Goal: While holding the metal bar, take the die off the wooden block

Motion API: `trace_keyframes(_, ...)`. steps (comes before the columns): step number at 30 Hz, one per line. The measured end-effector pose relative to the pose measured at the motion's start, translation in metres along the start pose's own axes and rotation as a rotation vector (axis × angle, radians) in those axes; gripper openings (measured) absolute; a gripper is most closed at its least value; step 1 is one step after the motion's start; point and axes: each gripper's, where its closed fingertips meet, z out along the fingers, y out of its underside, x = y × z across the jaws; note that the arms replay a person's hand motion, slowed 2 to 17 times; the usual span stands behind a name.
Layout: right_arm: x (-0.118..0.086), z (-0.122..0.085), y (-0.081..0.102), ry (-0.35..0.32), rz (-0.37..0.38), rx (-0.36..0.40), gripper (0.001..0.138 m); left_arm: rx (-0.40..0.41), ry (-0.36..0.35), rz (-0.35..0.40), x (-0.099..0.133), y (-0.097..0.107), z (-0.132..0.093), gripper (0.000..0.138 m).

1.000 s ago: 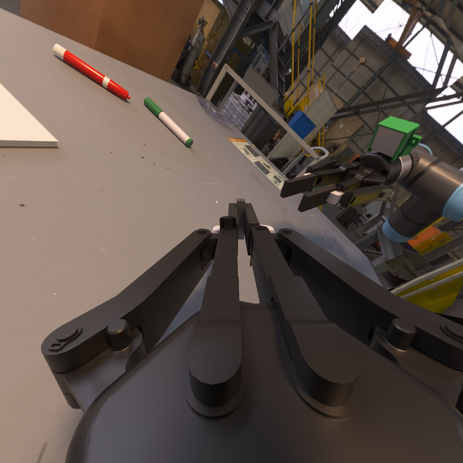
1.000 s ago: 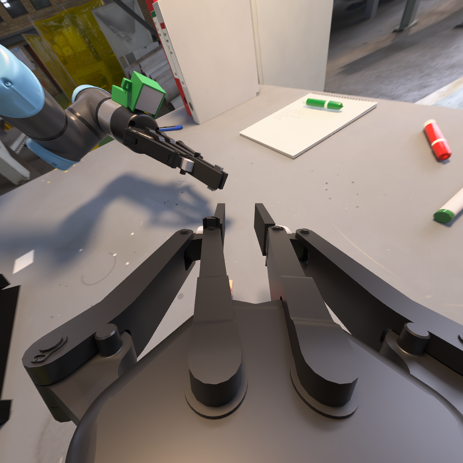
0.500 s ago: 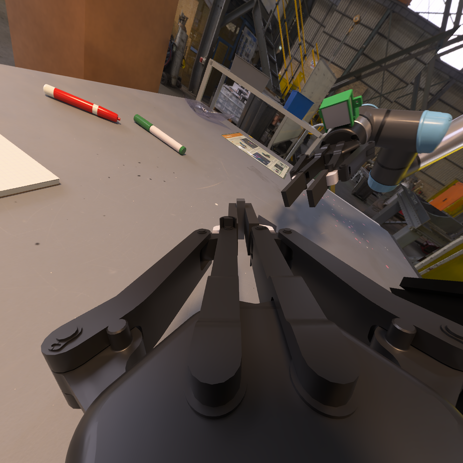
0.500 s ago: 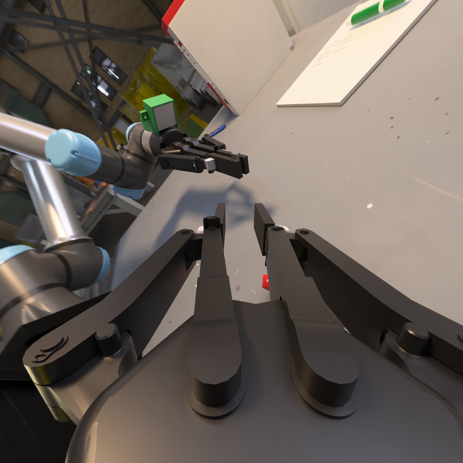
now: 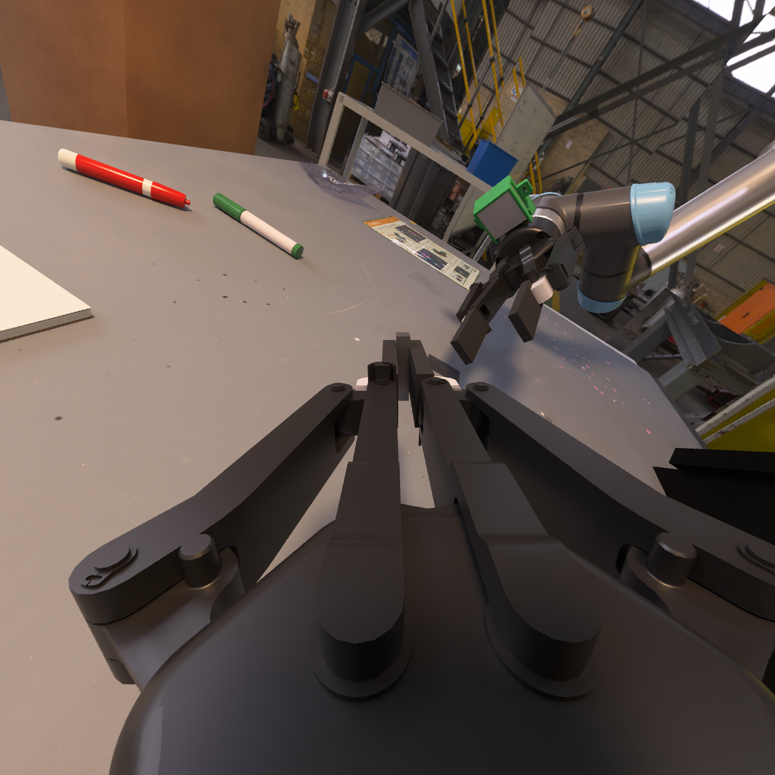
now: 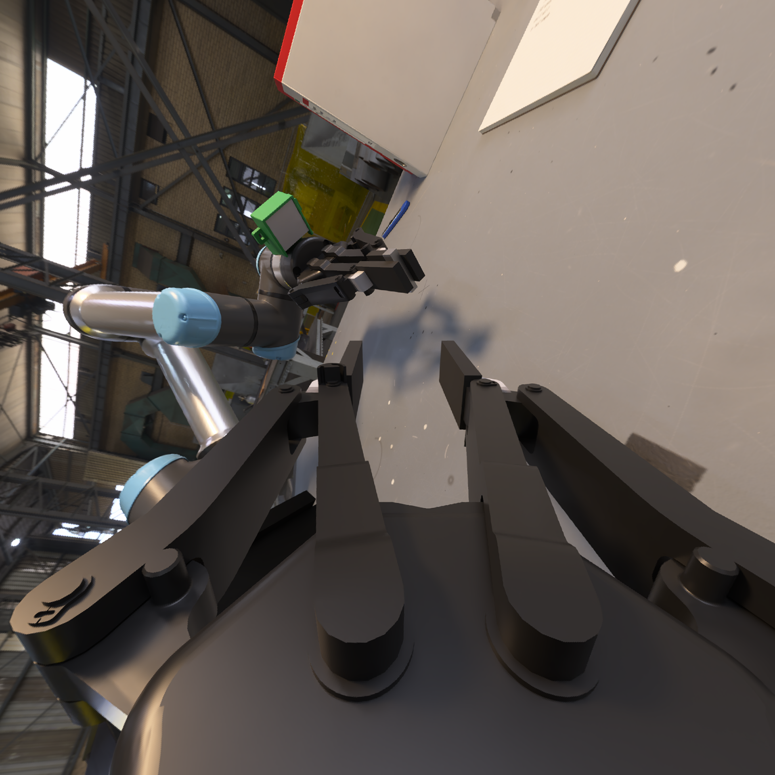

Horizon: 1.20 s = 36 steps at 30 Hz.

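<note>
My left gripper (image 5: 402, 350) is shut on a thin grey metal bar (image 5: 403, 337) whose end sticks out past the fingertips, held above the grey table (image 5: 209, 335). It also shows in the right wrist view (image 6: 407, 270), hovering over its shadow. My right gripper (image 6: 402, 360) is open and empty. In the left wrist view it (image 5: 495, 335) hangs just right of my left fingertips, pointing down at the table. A brown wood-grained block (image 6: 667, 465) peeks out behind my right finger linkage. The die is not in view.
A red marker (image 5: 121, 178), a green marker (image 5: 258, 225) and a white notepad (image 5: 37, 302) lie at the left. A brown box (image 5: 138, 63) stands behind. A white box with a red edge (image 6: 377, 63) and a blue pen (image 6: 396, 218) are near the far edge.
My right gripper has rolled and tipped its fingers down, closing in on my left fingertips. The red die seen below it half a second ago is out of view. My left gripper stays shut.
</note>
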Motion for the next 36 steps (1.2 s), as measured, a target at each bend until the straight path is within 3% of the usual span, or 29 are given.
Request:
trace_keyframes(13,0.002,0.014,0.003,-0.093,0.13,-0.016,0.068,-0.009,-0.002,0.056,0.005,0.001,-0.003,0.008)
trace_keyframes(36,-0.004,0.034,0.001,-0.211,0.255,-0.024,0.074,-0.029,-0.045,0.236,0.017,-0.002,-0.004,0.008)
